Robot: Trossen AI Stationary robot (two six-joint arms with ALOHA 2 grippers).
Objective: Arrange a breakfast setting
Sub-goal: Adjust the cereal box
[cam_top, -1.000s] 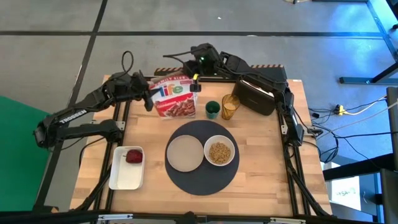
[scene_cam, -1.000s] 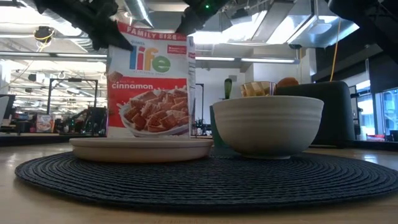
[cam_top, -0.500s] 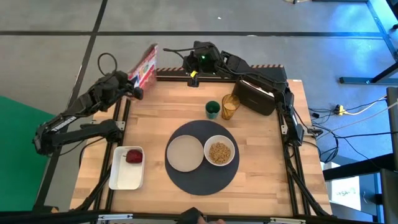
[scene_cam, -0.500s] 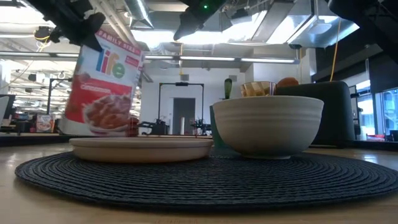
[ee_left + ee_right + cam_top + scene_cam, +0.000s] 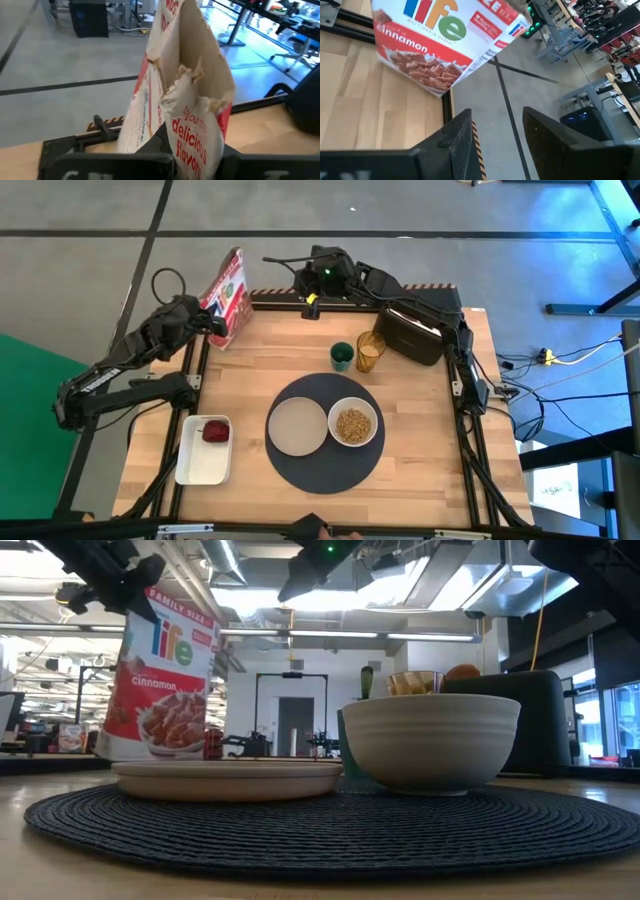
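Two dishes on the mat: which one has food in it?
The white bowl, on the right side of the mat, holds cereal; the beige plate beside it is bare.

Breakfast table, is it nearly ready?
Partly. The beige plate and cereal-filled white bowl sit on the dark mat. The left end effector holds the cereal box at the table's far left corner. The red fruit waits in the white tray.

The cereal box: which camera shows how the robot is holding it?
The left wrist view: the cereal box rises, its top torn open, from the left gripper clamped on it. The high view shows it small, the low view its front, the right wrist view only its printed face.
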